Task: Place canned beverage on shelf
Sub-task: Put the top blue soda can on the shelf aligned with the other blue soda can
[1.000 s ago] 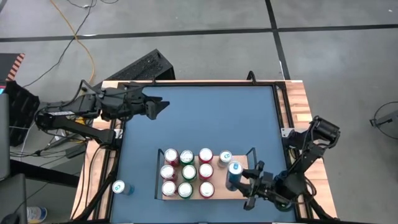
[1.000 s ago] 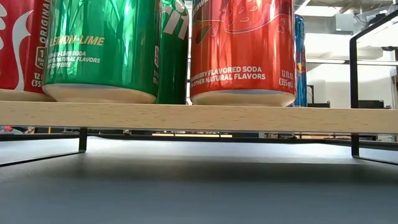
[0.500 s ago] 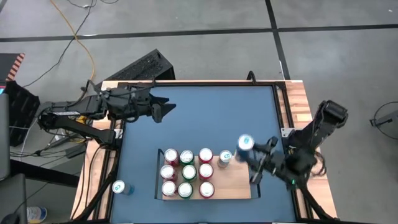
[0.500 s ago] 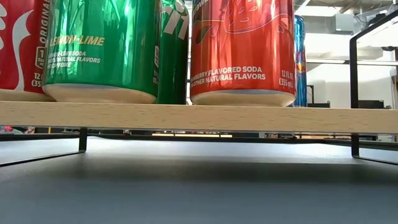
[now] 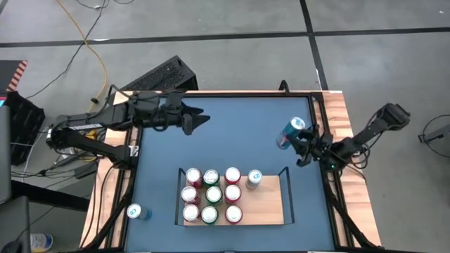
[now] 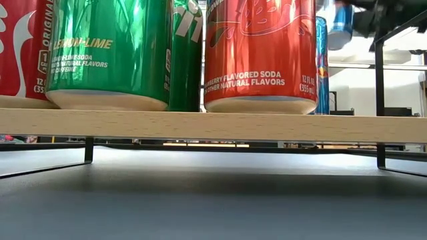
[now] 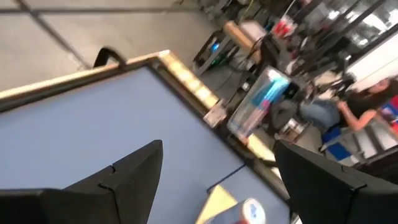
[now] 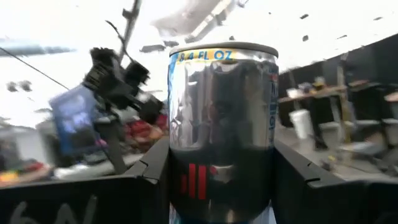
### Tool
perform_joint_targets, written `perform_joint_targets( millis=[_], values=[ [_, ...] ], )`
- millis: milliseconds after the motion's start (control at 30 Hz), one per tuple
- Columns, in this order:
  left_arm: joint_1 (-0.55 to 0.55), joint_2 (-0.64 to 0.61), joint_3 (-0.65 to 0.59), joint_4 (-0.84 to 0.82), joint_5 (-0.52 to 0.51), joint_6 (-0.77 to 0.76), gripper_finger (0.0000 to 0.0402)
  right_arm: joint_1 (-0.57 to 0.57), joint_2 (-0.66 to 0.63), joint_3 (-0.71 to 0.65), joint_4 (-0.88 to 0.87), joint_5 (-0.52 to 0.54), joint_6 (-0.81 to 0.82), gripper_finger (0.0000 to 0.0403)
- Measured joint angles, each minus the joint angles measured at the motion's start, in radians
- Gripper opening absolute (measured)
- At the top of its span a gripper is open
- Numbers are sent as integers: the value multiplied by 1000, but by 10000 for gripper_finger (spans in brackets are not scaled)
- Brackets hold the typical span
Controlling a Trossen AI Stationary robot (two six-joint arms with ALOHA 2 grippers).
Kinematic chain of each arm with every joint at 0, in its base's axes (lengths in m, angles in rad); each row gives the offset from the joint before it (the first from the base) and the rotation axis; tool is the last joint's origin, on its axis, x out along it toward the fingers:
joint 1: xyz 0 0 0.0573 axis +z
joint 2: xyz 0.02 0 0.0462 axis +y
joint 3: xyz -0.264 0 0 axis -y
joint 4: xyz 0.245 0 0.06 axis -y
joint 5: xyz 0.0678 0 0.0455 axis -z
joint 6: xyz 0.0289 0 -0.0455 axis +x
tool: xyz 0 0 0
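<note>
Since one second earlier, the right pincer had carried its blue can off the right end of the shelf, up and toward the far right corner of the worktop. I had the can clamped between the right fingers, tilted, held clear above the blue surface and well apart from the shelf. The right wrist view confirmed the grip: both fingers pressed the can's sides.

The left pincer had advanced toward the middle of the worktop. Its fingers stood wide and held nothing. The left wrist view looked straight across at the held can.

I judged the step in hand to be transport or re-presentation of the can, possibly toward a handover, not yet placement. The shelf carried nine upright cans in its left portion and a tenth just to their right; the rest of its right portion lay bare. One further can stood off the shelf at the near left edge.

The next move called for bringing the can upright, lowering it onto the blue worktop, and releasing only once seated.
</note>
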State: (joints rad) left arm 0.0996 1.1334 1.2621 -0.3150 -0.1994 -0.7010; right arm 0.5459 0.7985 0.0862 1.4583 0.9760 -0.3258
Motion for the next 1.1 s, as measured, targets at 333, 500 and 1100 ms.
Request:
perform_joint_targets(
  millis=[333,500,1100],
  values=[
    [134,114,-1,132,187,-45,295,-329,-127,-69,-492,-271,396,176],
    [162,180,1,182,224,-51,295,-499,-124,-69,-540,-400,449,176],
    [185,288,0,362,345,-21,295,-1069,89,-70,-393,-1094,561,176]
  ],
)
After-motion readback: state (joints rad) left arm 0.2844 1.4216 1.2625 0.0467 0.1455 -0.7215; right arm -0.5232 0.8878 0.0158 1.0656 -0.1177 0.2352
